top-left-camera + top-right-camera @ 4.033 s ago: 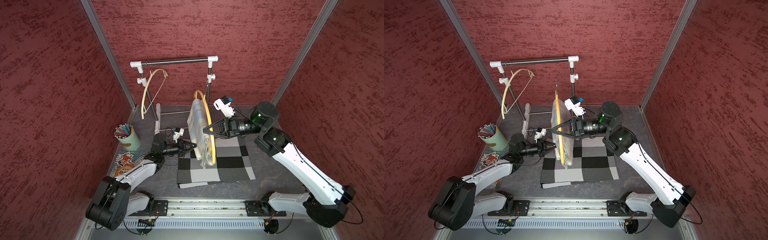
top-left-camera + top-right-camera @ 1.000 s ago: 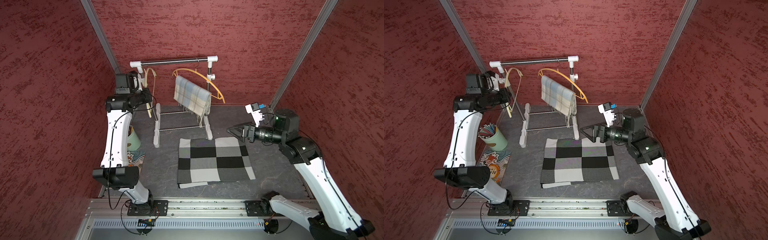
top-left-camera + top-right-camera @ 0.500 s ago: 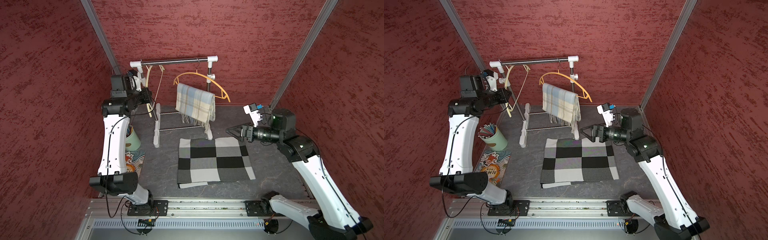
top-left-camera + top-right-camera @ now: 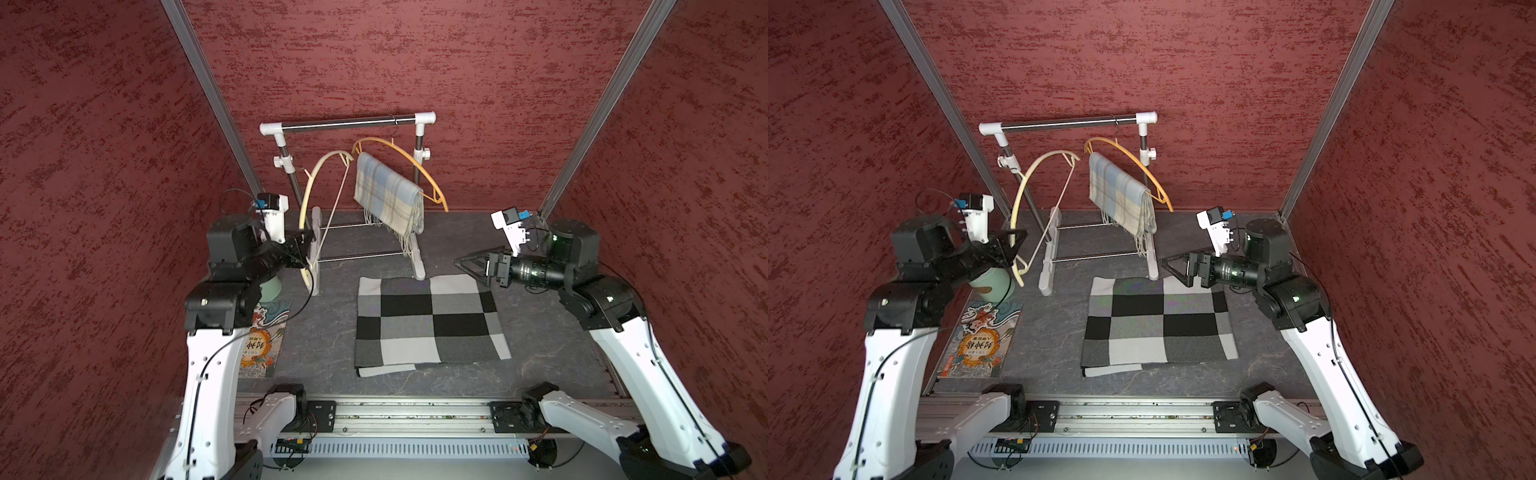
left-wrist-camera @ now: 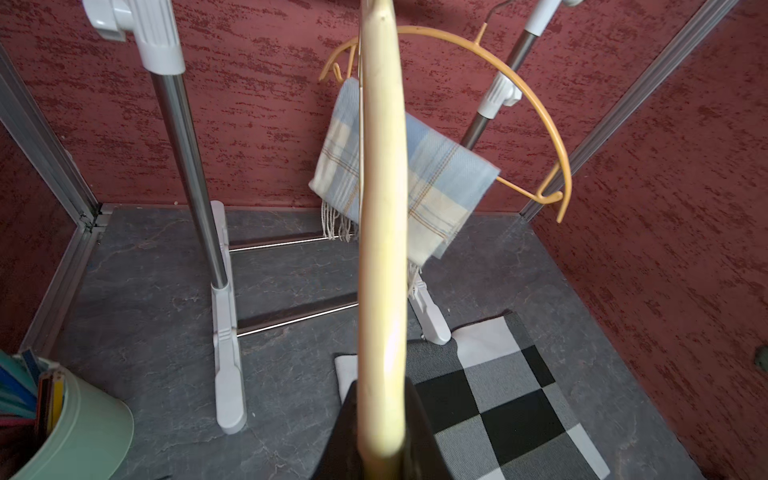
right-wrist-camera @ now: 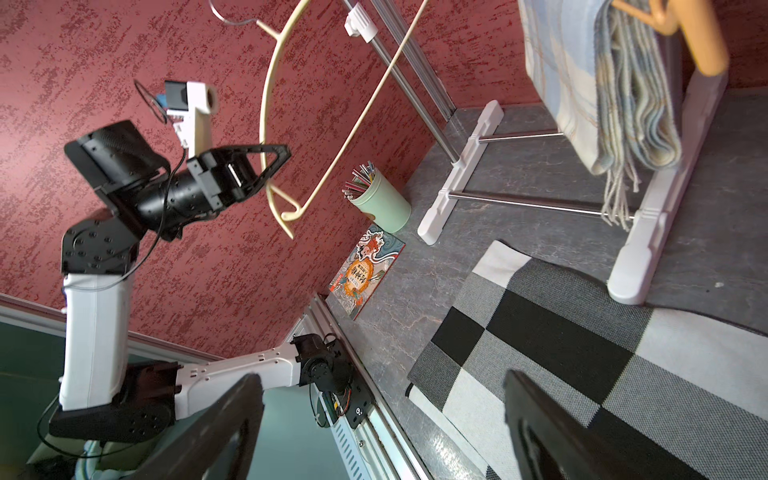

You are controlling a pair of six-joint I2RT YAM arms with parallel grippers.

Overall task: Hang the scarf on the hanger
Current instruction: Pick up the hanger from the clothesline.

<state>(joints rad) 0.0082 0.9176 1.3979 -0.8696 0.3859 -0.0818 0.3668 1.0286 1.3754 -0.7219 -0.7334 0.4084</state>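
Scarf [image 4: 388, 195] is draped, folded, over the crossbar of the orange hanger [image 4: 419, 166], fringe ends hanging down on the near side. Plaid, pale blue and cream. The hanger's hook sits on the rack rail [image 4: 345, 123] near the rail's right post, and the hanger hangs tilted, with its near end lower. Scarf edges look a bit blurred in the left wrist view. Right gripper [image 4: 469, 264]: jaws apart, nothing between them, confirmed in the right wrist view where both fingers [image 6: 216, 432] stand wide with only mat and table showing in the gap. It hovers above the far right corner of the checkered mat [image 4: 428, 324], pointing toward the rack, well apart from scarf and hanger. Left gripper [image 4: 306, 249]: clamped on the cream hanger [image 4: 316, 183] near one lower end of its arch; the left wrist view shows the cream arm running straight out from between the fingers. The cream hanger is held up beside the rack's left post, its top below the rail; can't tell from the top views whether its hook touches anything. The mat lies flat on the table [image 4: 324, 332] in front of the rack feet. Green pen cup [image 4: 990, 282] and a picture book [image 4: 980, 336] sit on the left side of the table, under the left arm.
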